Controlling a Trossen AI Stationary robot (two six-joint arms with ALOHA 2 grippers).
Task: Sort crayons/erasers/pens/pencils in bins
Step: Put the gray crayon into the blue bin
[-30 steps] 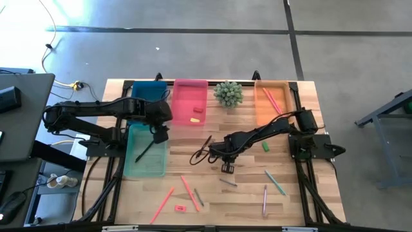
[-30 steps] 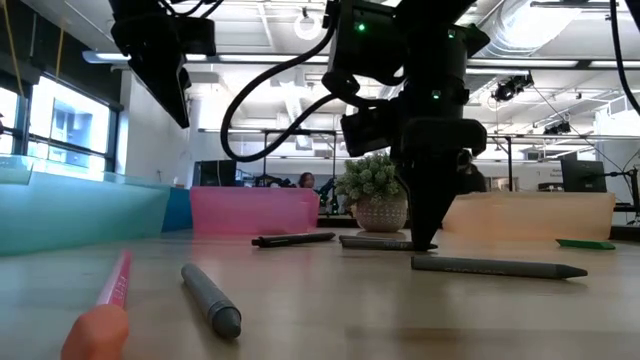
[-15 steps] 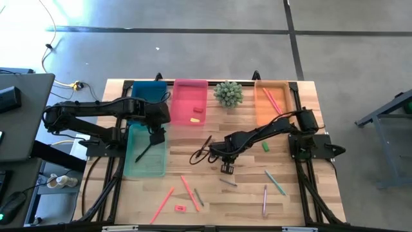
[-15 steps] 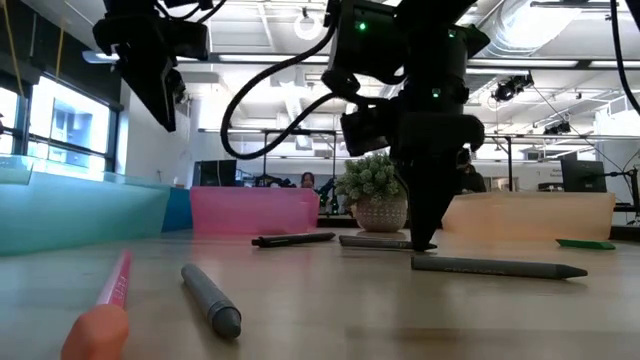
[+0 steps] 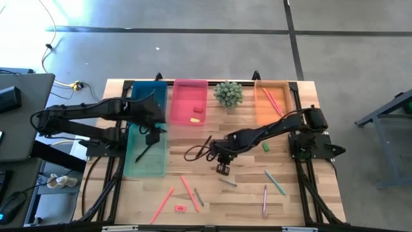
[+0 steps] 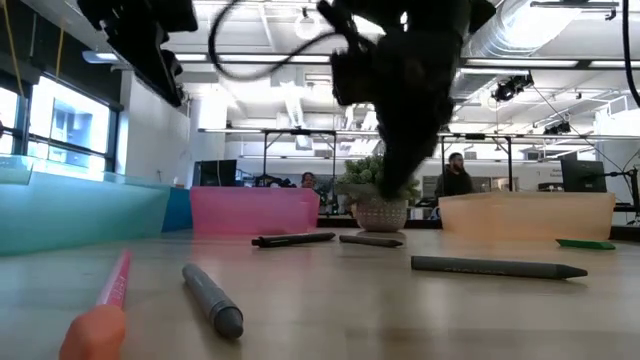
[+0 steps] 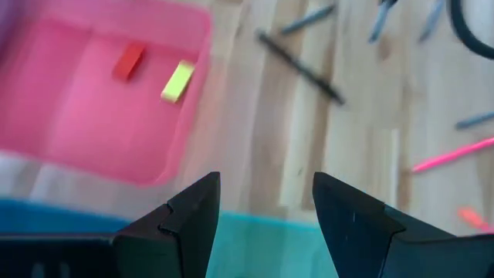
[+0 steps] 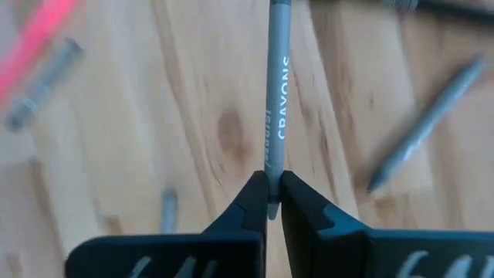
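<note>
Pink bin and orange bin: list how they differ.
The pink bin holds two erasers, one red and one yellow; the orange bin holds long pink pencils. In the high view the pink bin sits left of the plant, the orange bin right of it. Both are shallow rectangular trays along the same edge of the table.

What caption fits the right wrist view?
Right gripper shut on a grey crayon, above the wooden table.
</note>
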